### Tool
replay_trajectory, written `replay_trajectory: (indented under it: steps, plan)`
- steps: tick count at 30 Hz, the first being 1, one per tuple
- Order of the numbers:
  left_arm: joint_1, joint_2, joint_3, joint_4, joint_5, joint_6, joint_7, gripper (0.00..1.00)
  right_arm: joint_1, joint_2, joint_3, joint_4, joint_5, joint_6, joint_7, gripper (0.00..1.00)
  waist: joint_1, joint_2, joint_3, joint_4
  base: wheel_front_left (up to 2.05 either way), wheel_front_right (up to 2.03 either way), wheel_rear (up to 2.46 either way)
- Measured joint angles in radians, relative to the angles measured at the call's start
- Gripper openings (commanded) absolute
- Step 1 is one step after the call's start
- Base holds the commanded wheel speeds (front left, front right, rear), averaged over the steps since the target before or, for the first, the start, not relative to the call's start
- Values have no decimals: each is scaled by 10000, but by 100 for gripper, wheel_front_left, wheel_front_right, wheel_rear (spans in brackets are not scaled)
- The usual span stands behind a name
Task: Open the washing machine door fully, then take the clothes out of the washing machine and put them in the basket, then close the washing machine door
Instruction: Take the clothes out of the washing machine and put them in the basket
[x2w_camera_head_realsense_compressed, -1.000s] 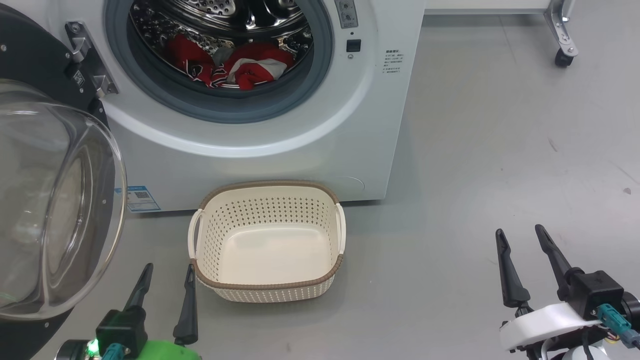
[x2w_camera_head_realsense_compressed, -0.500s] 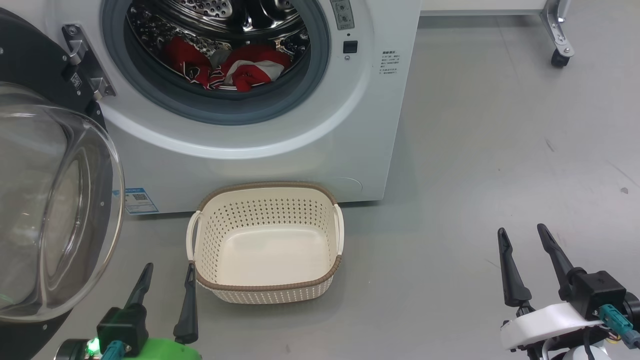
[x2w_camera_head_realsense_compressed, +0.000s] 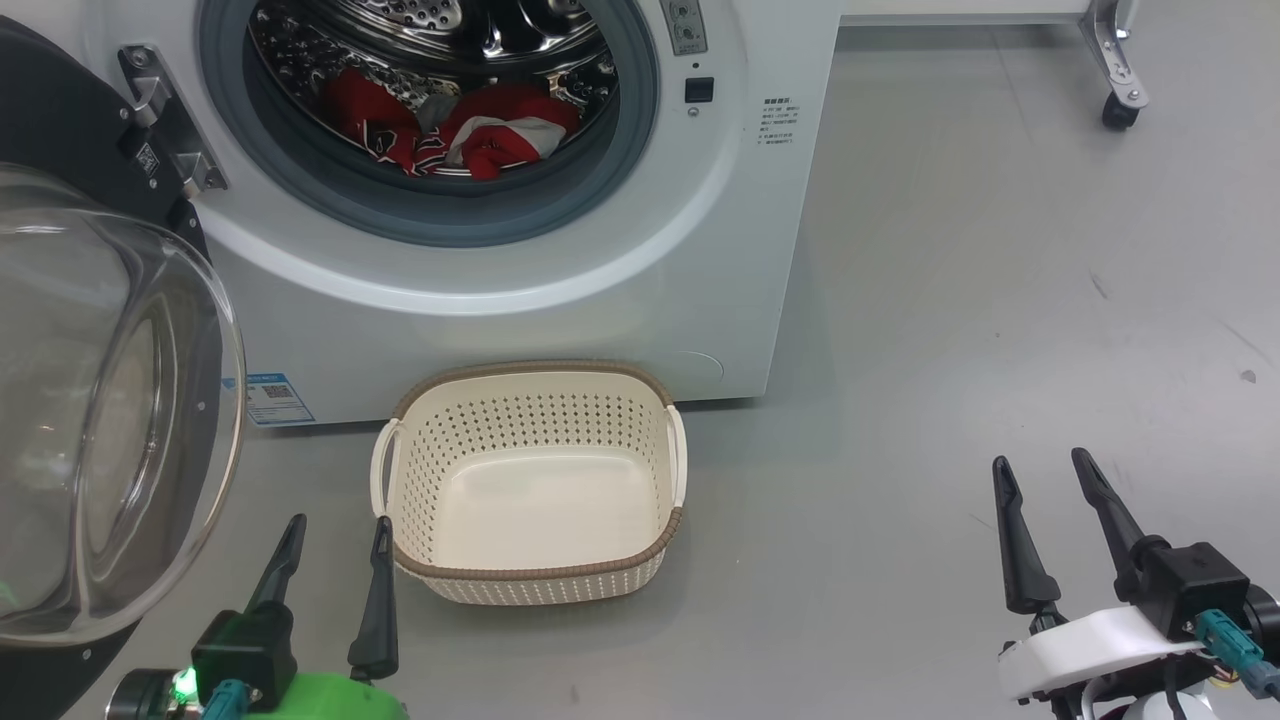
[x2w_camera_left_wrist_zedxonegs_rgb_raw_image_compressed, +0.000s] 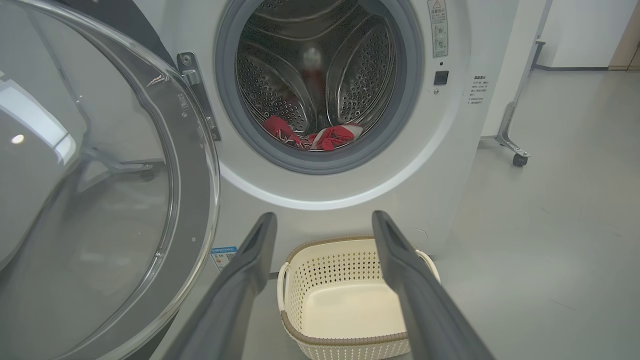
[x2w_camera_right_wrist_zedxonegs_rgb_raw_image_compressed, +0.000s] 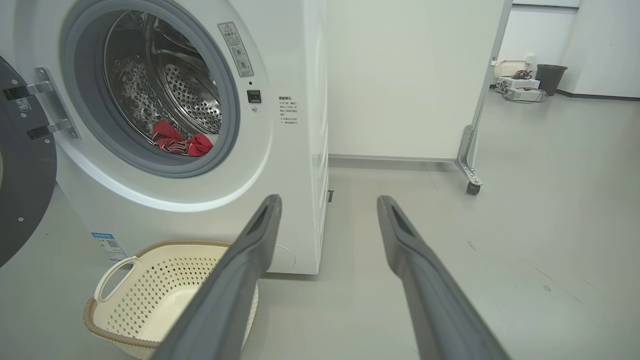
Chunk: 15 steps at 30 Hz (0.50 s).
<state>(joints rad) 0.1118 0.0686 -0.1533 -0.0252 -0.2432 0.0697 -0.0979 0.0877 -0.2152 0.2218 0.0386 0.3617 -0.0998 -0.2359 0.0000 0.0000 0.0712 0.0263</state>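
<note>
Our left gripper (x2w_camera_head_realsense_compressed: 340, 522) hangs low with its two dark fingers (x2w_camera_head_realsense_compressed: 378, 590) spread wide, holding nothing; the cream basket (x2w_camera_head_realsense_compressed: 530, 368) sits on the floor (x2w_camera_head_realsense_compressed: 950, 300) just to its right, and the washing machine door (x2w_camera_head_realsense_compressed: 60, 110) stands swung open just to its left, its glass bowl (x2w_camera_head_realsense_compressed: 100, 400) bulging toward us. Our right gripper (x2w_camera_head_realsense_compressed: 1040, 460) is spread wide too, empty, with the basket well off to its left. Ahead of both grippers we see the red jerseys (x2w_camera_head_realsense_compressed: 490, 140) lying in the steel drum (x2w_camera_head_realsense_compressed: 470, 20) of the white washing machine (x2w_camera_head_realsense_compressed: 640, 270), behind the grey seal (x2w_camera_head_realsense_compressed: 440, 215)
</note>
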Motion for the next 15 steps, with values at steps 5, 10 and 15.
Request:
replay_trajectory:
  steps: [5,10,15]
  plan:
    - [-3,-2,-40,-150,0,-2,-77,100,0,25,-2,0,-2,0,-48,100,0,0,15,-19,40,-40,0]
    - [-2,-2,-71,-188,-2,-2,-77,100,0,27,-4,0,0,0,-71,100,0,0,30,-46,61,-61,0]
    - [-2,-2,-98,-222,-2,-2,-75,100,0,27,-2,0,-2,4,-71,100,0,0,71,-65,81,-81,0]
